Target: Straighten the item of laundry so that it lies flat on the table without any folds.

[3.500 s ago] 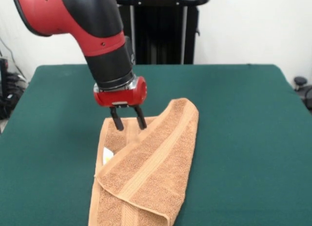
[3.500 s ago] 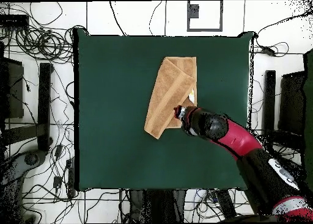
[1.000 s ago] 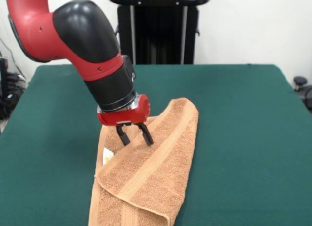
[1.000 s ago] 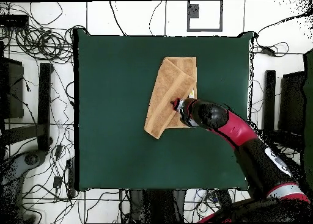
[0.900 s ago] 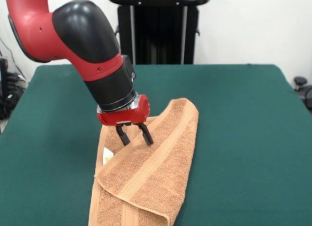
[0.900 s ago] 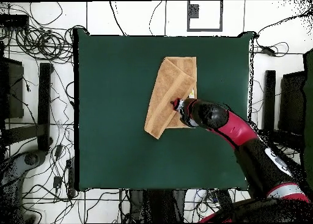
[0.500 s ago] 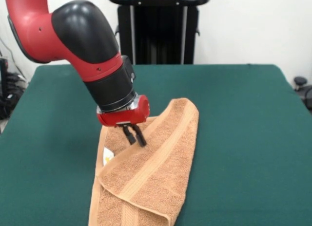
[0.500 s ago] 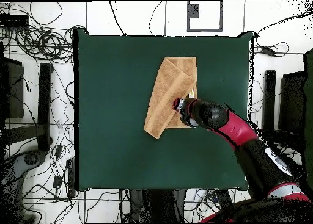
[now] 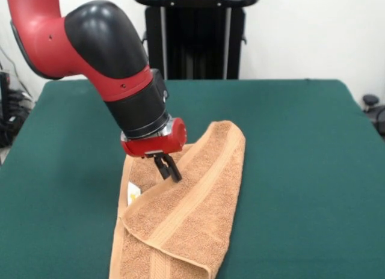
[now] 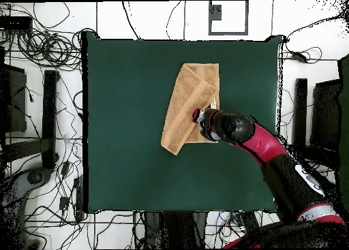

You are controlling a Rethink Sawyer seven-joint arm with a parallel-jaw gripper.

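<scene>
The orange-tan towel (image 9: 186,207) lies folded over itself on the dark green table (image 9: 301,171), with a band stripe running along the folded flap and a small white tag (image 9: 132,193) at its left edge. In the overhead view the towel (image 10: 185,104) sits right of the table's (image 10: 123,125) middle. My gripper (image 9: 169,171) points down onto the folded flap's edge, fingers closed together on a pinch of the cloth. In the overhead view the gripper (image 10: 198,116) is at the towel's right edge.
A black stand (image 9: 195,35) rises behind the table's far edge. Cables (image 10: 41,43) and equipment lie on the floor around the table in the overhead view.
The gripper's fingers, spread apart over the flap 0.9 s ago, have closed together on the cloth. The arm has barely moved.
</scene>
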